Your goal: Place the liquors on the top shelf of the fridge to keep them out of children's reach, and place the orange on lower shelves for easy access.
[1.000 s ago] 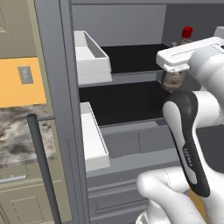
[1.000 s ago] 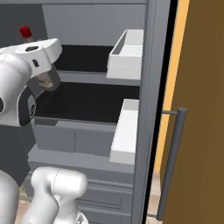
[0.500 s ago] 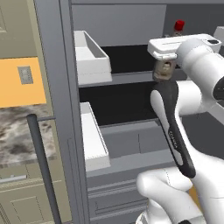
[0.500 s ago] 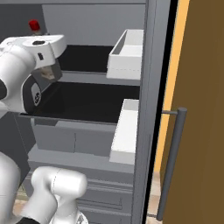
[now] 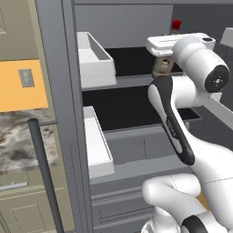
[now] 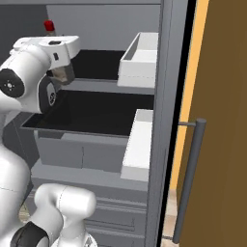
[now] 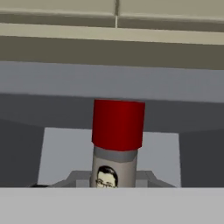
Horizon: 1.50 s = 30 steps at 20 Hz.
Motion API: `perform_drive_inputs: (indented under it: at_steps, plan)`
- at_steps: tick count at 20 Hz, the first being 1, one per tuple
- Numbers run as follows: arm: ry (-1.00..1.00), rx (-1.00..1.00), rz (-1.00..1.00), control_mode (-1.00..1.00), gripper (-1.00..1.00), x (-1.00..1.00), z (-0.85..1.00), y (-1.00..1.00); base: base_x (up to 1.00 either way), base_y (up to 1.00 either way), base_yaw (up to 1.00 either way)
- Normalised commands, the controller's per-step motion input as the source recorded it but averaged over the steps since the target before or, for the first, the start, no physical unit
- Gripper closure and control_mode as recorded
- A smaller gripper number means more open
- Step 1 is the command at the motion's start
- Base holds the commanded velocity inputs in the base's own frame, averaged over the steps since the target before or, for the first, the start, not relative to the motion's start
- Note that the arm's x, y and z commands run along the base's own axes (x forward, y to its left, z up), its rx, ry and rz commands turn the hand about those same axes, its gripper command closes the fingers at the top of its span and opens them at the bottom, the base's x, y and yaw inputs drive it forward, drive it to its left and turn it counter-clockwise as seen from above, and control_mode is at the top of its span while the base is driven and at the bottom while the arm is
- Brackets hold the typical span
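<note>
Open fridge [image 5: 59, 68], liquor bottle [image 7: 117, 144] in hand [image 5: 163, 67].

Red-capped liquor bottle [image 7: 117, 144] upright, in front of fridge's top shelf [image 5: 132, 59]

Looking forward and down from behind the arm, left base view and right base view both taking in the open fridge [image 5: 132, 150] from opposite sides, sharing its black shelves and white door bins [image 6: 140, 60]. Peering close along the hand at a red-capped bottle [image 7: 117, 144].
</note>
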Motion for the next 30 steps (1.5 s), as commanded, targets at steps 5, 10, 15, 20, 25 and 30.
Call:
perform_drive_inputs:
  at_steps: [5,10,15,20,25,30]
  plan:
    - [0.00,0.00,0.00,-1.00,1.00,0.62,-0.15,0.00,0.00,0.00,0.00]
    - [0.01,0.00,0.00,-1.00,1.00,0.62,-0.11,0.00,0.00,0.00,0.00]
    - [0.05,0.00,0.00,-1.00,1.00,0.63,-0.06,0.00,0.00,0.00,0.00]
    - [0.09,0.00,0.00,-1.00,1.00,0.67,-0.07,0.00,0.00,0.00,0.00]
    - [0.06,0.00,0.00,-1.00,1.00,0.65,-0.09,0.02,0.00,0.00,0.00]
    - [0.00,0.00,0.00,-1.00,1.00,0.57,-0.11,0.03,0.00,0.00,0.00]
